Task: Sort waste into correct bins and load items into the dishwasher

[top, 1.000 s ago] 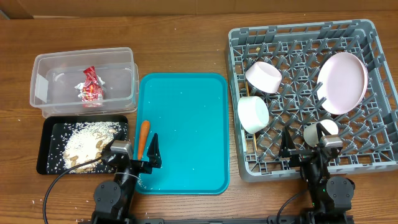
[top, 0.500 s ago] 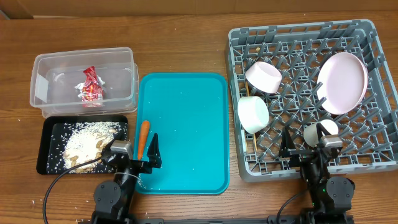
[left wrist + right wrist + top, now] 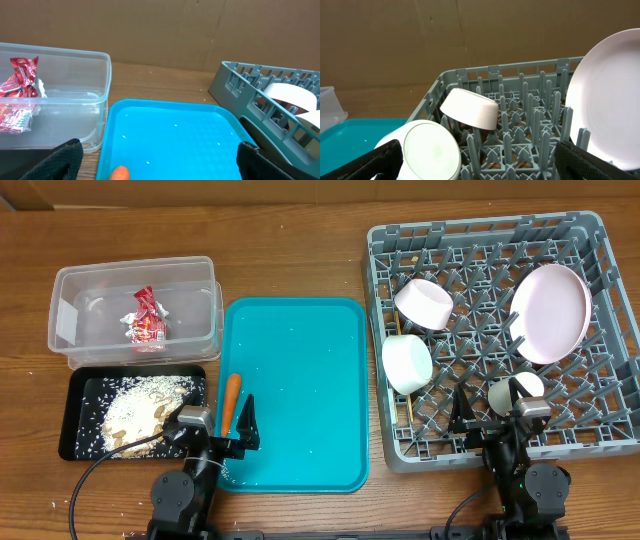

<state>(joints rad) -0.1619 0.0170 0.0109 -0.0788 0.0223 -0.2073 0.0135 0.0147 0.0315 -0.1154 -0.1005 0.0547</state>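
Overhead, I see the pegged grey rack [image 3: 380, 330] at 3 o'clock holding the round white plate [image 3: 550, 312], a tipped bowl [image 3: 424, 301], a second bowl [image 3: 407, 363] and a cup [image 3: 517, 390]. At 10 o'clock the crinkled red wrapper [image 3: 147, 317] lies in the clear tub [image 3: 70, 280]. At 8 o'clock, grainy beige crumbs [image 3: 140, 408] lie in the shallow black tray [image 3: 75, 435]. My left hand [image 3: 160, 155] and right hand [image 3: 480, 155] both gape wide, empty.

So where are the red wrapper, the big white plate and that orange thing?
red wrapper [image 3: 148, 318], overhead view, middle of its red face.
big white plate [image 3: 550, 313], overhead view, centre of its face.
orange thing [image 3: 230, 404], overhead view, midway along its length.
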